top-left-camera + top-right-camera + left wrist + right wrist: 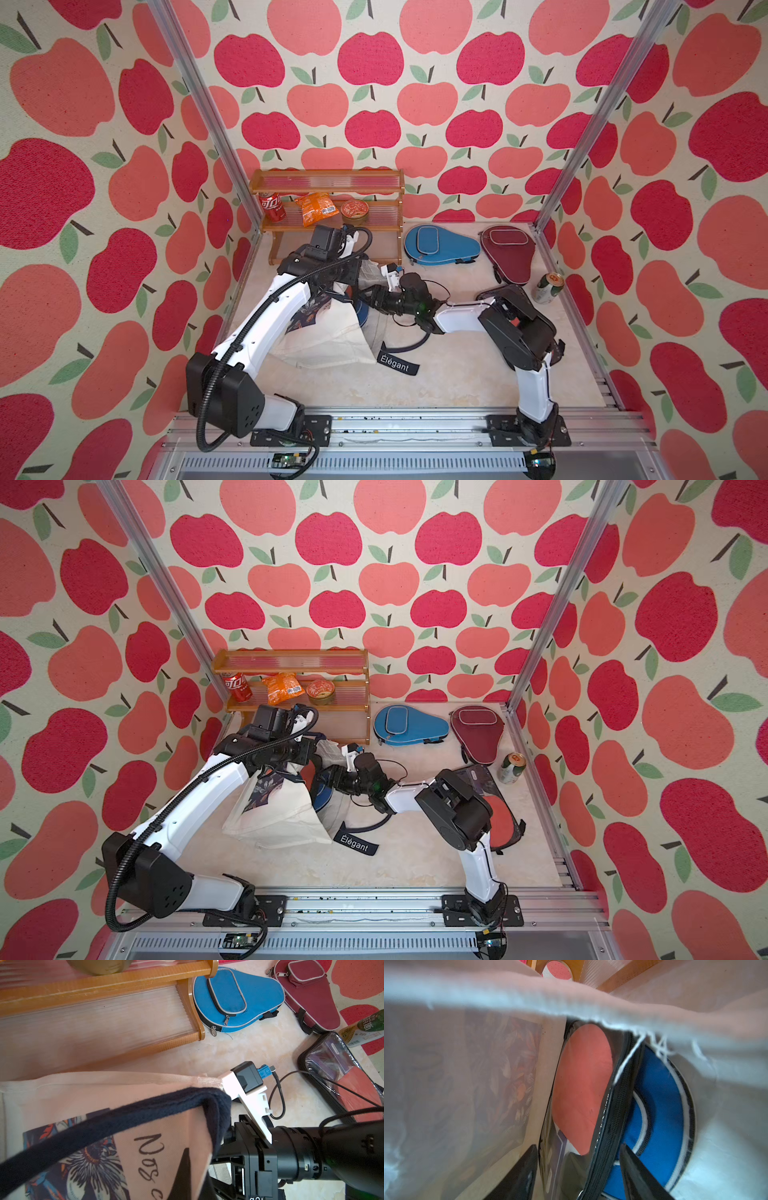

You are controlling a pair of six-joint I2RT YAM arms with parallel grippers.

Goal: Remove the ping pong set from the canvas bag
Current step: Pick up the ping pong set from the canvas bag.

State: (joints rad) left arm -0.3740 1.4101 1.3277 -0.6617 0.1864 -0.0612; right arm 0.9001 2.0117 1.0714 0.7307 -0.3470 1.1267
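The cream canvas bag with a floral print lies mid-table, its mouth facing right. My left gripper is shut on the bag's upper rim beside the dark strap and holds the mouth up. My right gripper reaches into that mouth, open, with one finger on each side of a clear zip case holding a red paddle. A blue case lies against it, deeper in the bag. In both top views part of the red paddle and the blue case's edge show at the mouth.
On the table at the back right lie a blue paddle case, a maroon one and a green can. Another clear case with a red paddle sits under my right arm. A wooden shelf stands behind the bag.
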